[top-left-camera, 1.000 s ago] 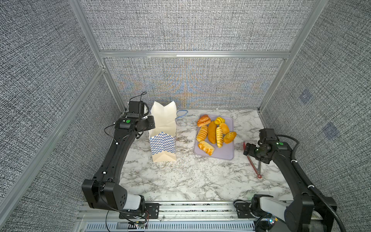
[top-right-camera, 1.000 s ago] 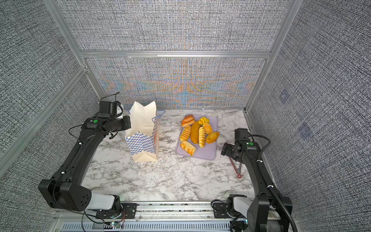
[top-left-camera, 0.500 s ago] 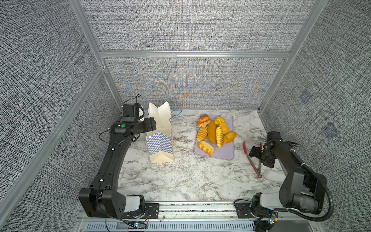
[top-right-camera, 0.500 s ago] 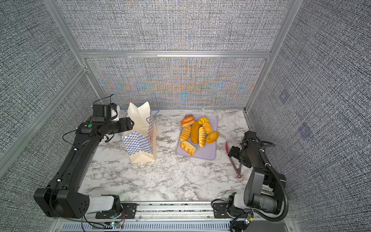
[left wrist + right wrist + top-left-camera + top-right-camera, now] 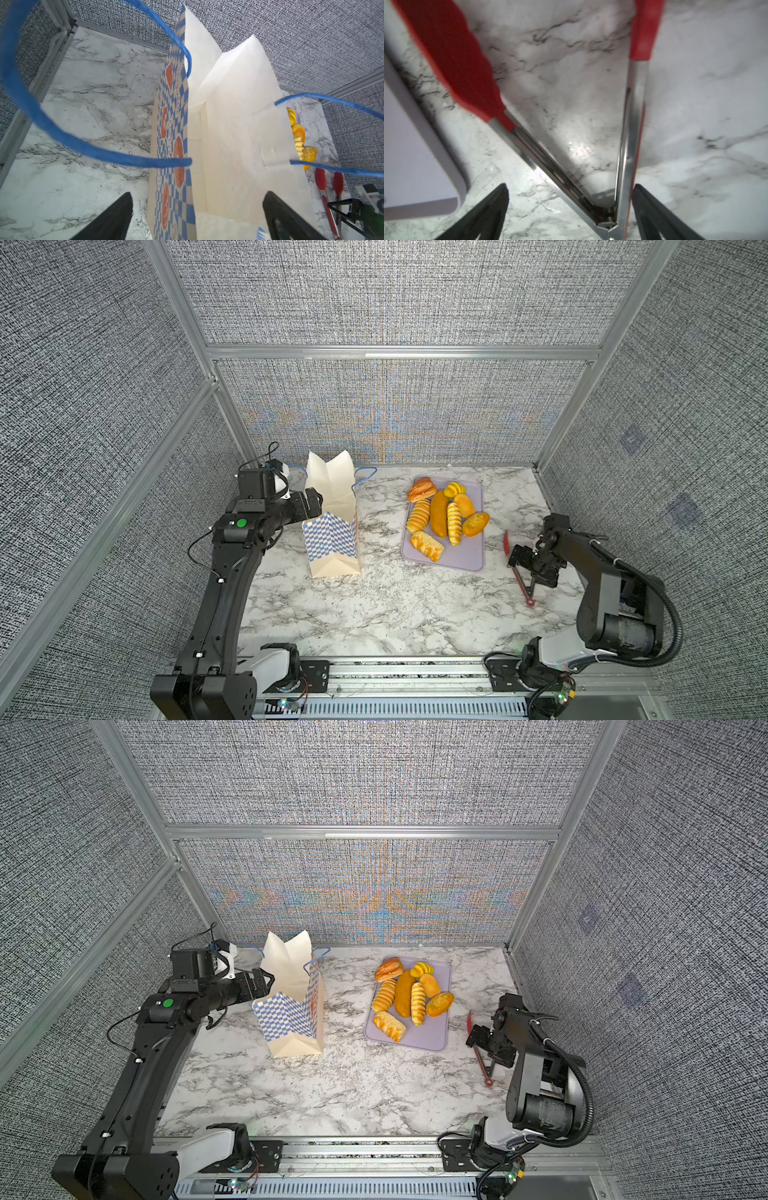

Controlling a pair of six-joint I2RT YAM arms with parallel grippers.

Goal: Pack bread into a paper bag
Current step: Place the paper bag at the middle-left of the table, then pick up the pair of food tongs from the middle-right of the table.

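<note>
My left tool is wide open. It is at the top edge of the paper bag, on the bag's side that is far from the lilac tray. In the left wrist view its two black fingers stand far apart, and the checkered wall of the bag is between them. I cannot tell if a finger touches the paper. The bag stands upright on the marble desk, well apart from the tray, on the side of my left arm. Its mouth is open, and its blue cord handles hang loose on both sides.

The bread lies all on the tray: eight pieces, close together. Some are long and ridged and some are smooth ovals. One oval roll reaches a little over the tray's rim on the side of my right arm.

My right tool is also wide open and holds nothing. It is low over the desk, near the tray, on the side away from the bag. The red tongs lie there on the desk. Their hinge end is between my fingers, and the red tips spread away from the tool. One finger is just beside a metal arm of the tongs, but whether it touches I cannot tell.
</note>
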